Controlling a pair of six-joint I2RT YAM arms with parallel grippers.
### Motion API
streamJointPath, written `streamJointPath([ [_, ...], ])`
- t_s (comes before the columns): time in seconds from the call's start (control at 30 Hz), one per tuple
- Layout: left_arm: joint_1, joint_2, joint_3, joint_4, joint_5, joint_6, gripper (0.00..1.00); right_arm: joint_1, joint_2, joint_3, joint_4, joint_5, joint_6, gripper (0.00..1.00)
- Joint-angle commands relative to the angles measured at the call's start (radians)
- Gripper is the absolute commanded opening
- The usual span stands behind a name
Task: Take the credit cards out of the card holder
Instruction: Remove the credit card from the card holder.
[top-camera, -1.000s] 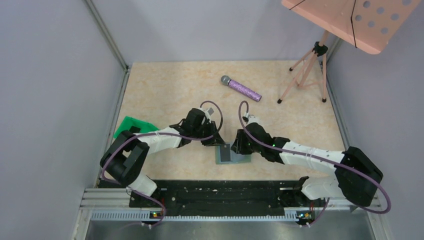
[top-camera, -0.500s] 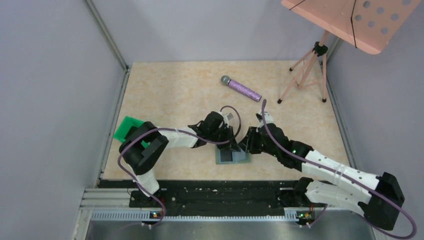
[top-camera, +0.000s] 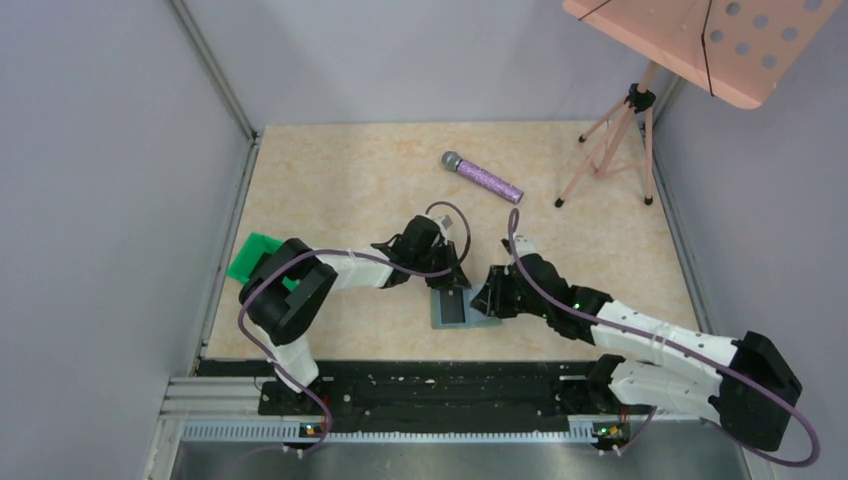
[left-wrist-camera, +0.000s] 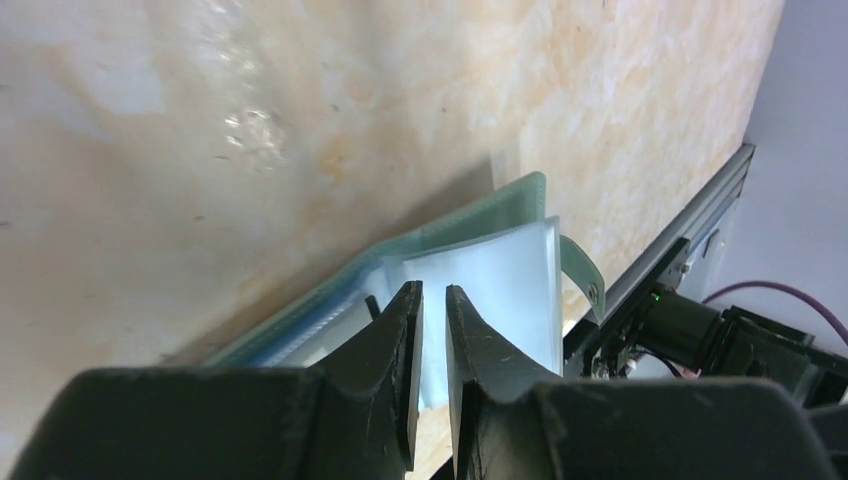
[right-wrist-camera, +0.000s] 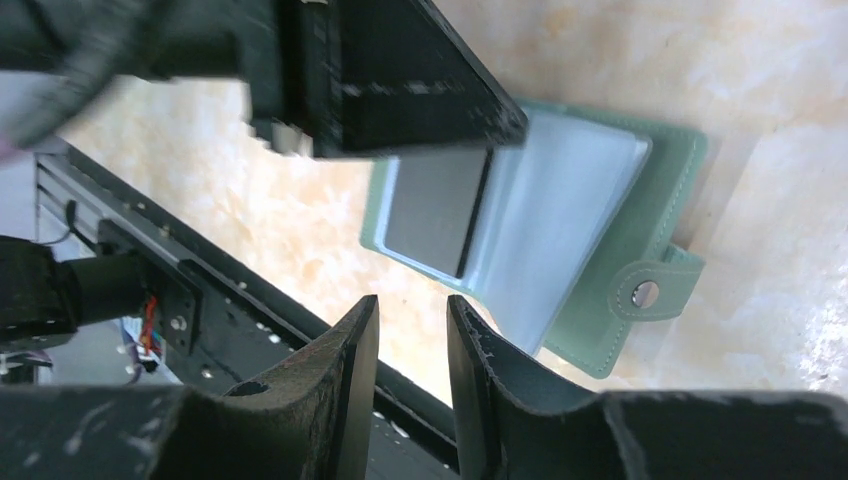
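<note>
The card holder (top-camera: 482, 316) lies open on the table near the front edge, green cover down, pale panels up. A dark credit card (top-camera: 452, 310) sits on its left panel, and it also shows in the right wrist view (right-wrist-camera: 435, 210). My left gripper (top-camera: 449, 284) is at the holder's far left edge, its jaws a narrow gap apart with nothing seen between them (left-wrist-camera: 432, 290). My right gripper (top-camera: 488, 300) hovers over the holder's right side, open and empty (right-wrist-camera: 412, 305). The holder's snap tab (right-wrist-camera: 645, 293) curls up at its edge.
A purple microphone (top-camera: 483, 177) lies at the back. A bright green sheet (top-camera: 258, 255) lies at the left wall. A pink music stand (top-camera: 700, 40) on tripod legs (top-camera: 610, 150) stands at the back right. A black rail (top-camera: 440, 385) runs along the front edge.
The left gripper has moved in to the holder's far edge; the right, already over the holder, has risen a little. The holder and card have not moved.
</note>
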Motion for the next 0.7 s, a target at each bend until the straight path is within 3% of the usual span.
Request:
streamJointPath([
  [0.0,0.021,-0.054,0.009,-0.008,-0.032,0.022,0.20,-0.007,0.076,-0.018,0.114,-0.036,0.018,0.31],
  [0.27,0.052,-0.094,-0.027,-0.007,-0.028,0.005,0.20,-0.020,0.209,-0.047,0.170,-0.022,0.035,0.29],
  [0.67,0.118,-0.272,-0.056,-0.171,-0.110,0.062,0.21,-0.134,0.216,-0.158,0.169,0.007,0.084,0.27],
])
